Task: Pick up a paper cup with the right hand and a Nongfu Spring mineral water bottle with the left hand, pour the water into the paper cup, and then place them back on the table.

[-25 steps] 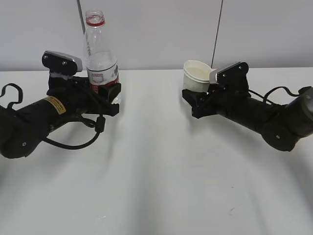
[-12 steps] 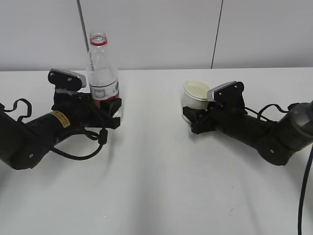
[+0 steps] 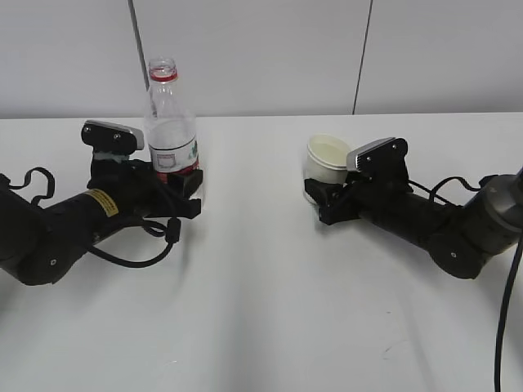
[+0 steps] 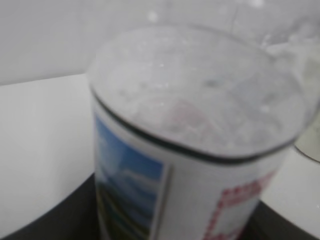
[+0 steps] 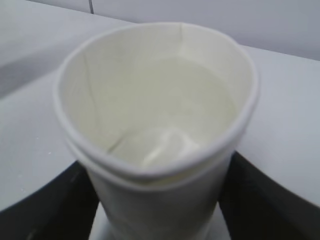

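Your paper cup (image 3: 328, 156) upright on table (image 3: 261, 310), right of bottle, well apart; water (image 5: 170, 125) visible inside in right wrist view. Right hand (image 3: 320, 196) clamped around cup's lower wall, rim slightly squeezed. Nongfu Spring mineral water bottle (image 3: 169, 122) upright, uncapped, being set down on table. Left hand (image 3: 181, 186) closed around bottle's labelled lower part. Your two arms lie low, out to either side of bottle and cup.

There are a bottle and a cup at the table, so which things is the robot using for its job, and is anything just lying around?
Used for the job:
- Nongfu Spring mineral water bottle, gripped by the left hand
- paper cup, gripped by the right hand
- table, which they go back on

Just lying about:
- nothing; only the robot's black cables are there too
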### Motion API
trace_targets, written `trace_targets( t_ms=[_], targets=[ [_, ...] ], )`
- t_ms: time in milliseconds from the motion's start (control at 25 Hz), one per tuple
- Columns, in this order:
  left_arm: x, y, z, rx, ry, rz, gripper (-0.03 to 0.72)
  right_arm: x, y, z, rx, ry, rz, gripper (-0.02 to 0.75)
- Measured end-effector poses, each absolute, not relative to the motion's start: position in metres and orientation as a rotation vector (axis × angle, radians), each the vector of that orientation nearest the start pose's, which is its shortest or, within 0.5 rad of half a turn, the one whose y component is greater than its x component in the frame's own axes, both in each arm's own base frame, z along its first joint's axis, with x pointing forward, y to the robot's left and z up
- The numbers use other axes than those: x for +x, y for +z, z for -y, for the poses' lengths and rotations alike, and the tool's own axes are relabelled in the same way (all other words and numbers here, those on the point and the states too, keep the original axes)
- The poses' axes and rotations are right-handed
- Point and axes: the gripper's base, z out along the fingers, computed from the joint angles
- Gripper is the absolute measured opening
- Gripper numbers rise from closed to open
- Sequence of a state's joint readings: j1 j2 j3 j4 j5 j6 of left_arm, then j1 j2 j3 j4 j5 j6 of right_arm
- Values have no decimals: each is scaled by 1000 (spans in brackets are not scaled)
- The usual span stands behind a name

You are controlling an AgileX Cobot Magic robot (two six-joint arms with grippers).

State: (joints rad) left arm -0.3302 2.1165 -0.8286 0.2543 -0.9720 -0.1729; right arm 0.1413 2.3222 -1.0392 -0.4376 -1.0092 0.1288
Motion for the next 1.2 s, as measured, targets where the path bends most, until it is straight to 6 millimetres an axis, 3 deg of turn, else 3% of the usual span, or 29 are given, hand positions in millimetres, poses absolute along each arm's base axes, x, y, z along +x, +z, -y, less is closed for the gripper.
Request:
trace_targets(
  t_ms=[280, 440, 600, 840, 1200],
  targets=[
    [350, 93, 140, 439, -430, -1827, 386, 408, 59, -91, -487, 350, -1728, 552],
    [349, 91, 139, 445, -425, -1847, 475, 408, 59, -91, -486, 352, -1722, 620],
    [349, 88, 139, 450, -416, -1877, 555, 405, 57, -91, -482, 352, -1734, 633],
    [336, 82, 136, 482, -414, -1927, 573, 384, 47, -84, -424, 353, -1802, 633],
    [310, 100, 116, 402, -311, -1952, 573, 350, 63, -64, -212, 272, -1827, 620]
  ],
)
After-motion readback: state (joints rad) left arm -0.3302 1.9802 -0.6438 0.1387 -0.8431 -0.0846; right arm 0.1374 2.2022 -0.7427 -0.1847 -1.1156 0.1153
